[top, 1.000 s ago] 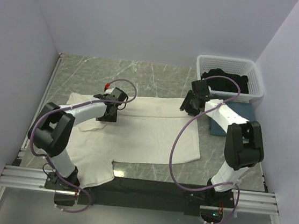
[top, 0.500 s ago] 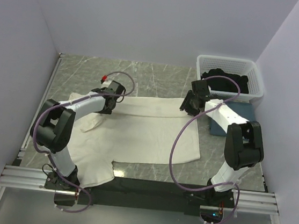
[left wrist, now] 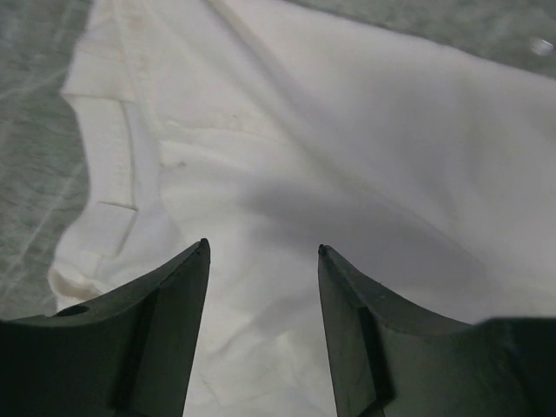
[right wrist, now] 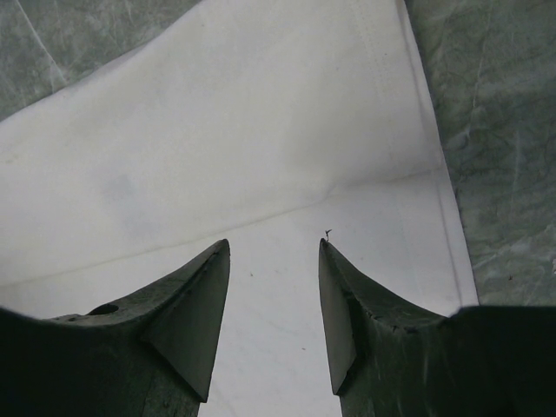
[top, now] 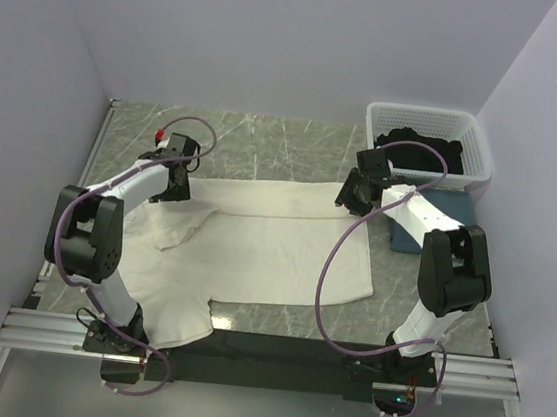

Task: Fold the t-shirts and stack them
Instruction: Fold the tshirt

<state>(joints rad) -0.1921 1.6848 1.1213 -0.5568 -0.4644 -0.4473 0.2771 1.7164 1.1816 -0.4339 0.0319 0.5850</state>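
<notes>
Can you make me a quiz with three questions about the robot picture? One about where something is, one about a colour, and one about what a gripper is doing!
1. Where is the black t-shirt?
A) in the white basket
B) on the floor
C) on top of a robot arm

2. What colour is the big t-shirt spread on the table?
A) red
B) cream-white
C) green

3. How is the left gripper?
A) shut on the basket
B) shut on a sleeve
C) open, holding nothing

Answers:
1 A: dark cloth shows inside the basket's lattice walls.
2 B: pale cloth covers the middle of the table.
3 C: the left wrist view shows a clear gap between the jaws, above the cloth.
</notes>
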